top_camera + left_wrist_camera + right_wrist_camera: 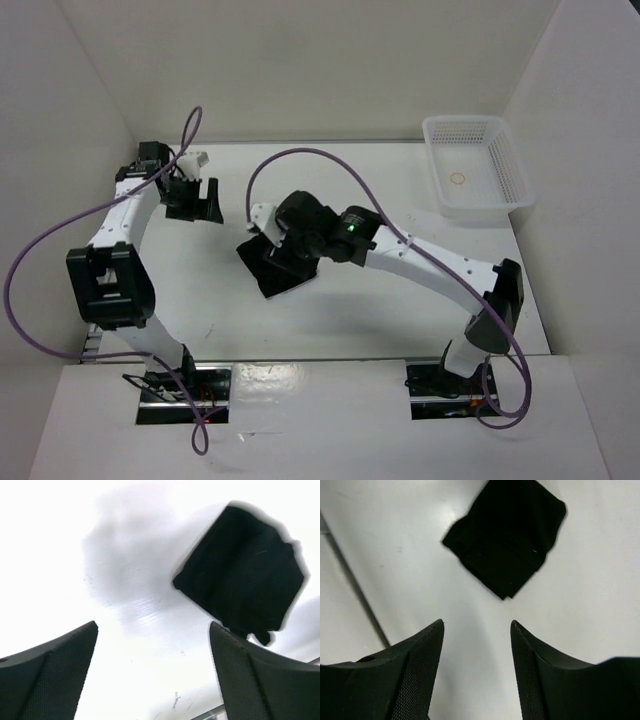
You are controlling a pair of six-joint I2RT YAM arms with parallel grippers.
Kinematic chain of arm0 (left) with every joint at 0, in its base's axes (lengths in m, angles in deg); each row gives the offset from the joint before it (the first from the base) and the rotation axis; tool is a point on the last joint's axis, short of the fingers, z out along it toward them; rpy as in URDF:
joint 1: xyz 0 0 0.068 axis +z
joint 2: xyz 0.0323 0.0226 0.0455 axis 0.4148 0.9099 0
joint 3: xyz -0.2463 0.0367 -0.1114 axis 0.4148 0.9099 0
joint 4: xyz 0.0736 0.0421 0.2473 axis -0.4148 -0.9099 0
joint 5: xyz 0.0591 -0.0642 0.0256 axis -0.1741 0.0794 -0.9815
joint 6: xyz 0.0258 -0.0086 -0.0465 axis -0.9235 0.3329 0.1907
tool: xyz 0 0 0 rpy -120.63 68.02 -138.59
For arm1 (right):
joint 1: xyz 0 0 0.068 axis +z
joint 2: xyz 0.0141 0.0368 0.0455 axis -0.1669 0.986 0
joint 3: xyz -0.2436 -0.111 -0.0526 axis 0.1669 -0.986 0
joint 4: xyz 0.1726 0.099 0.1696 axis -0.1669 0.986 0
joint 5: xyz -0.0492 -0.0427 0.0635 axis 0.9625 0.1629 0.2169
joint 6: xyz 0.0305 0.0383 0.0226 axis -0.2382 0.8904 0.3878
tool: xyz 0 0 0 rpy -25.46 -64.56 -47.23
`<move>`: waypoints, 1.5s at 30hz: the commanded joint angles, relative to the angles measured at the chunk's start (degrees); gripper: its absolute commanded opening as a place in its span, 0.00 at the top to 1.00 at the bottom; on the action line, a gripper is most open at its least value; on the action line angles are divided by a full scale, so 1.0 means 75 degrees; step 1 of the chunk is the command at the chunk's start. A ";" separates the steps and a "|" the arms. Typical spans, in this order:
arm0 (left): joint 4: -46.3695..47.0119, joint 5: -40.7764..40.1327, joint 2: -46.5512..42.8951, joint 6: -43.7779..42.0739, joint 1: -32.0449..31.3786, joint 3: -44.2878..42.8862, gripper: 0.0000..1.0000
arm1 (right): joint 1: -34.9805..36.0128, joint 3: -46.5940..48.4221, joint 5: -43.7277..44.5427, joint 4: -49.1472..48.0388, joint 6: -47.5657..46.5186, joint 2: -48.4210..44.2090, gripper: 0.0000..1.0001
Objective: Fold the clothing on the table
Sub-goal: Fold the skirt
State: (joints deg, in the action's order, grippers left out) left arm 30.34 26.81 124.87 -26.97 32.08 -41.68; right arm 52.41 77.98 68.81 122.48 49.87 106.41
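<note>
Your right arm (pixel 420 255) hides part of the black clothing (pixel 272 275) at the centre of the table (pixel 380 320). The left gripper (pixel 153 625), at ten o'clock, and the right gripper (pixel 476 625) gape empty. A mesh basket (pixel 480 206) sits at two o'clock.

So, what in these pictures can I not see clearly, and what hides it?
Top view: the wrist of the right arm covers the right claw and part of the clothing.
Left wrist view: the clothing's edges are blurred; a finger of the left claw hides its lower corner.
Right wrist view: the upper frame edge cuts off the clothing's far end.
Top view: the ring-shaped mark in the basket is too small to identify.
</note>
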 commanded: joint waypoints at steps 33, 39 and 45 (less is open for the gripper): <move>-0.3352 0.4444 0.1090 -0.3178 -0.2286 -0.2076 0.15 | -0.2129 -0.1692 0.0079 -0.1652 0.0190 0.0153 0.39; -0.3413 0.4514 0.1677 -0.3905 -0.2568 -0.1385 0.15 | -0.2129 -0.1763 0.0079 -0.1722 0.0190 0.0153 0.39; -0.3341 0.4022 0.2450 -0.4256 -0.2487 -0.1313 0.15 | -0.2129 -0.1763 0.0150 -0.1722 0.0190 0.0306 0.40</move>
State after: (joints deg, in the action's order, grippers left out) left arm 5.69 56.89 141.42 -54.46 12.60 -51.69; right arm 36.83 65.06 69.33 112.16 50.46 107.88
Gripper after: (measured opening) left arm 0.851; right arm 0.600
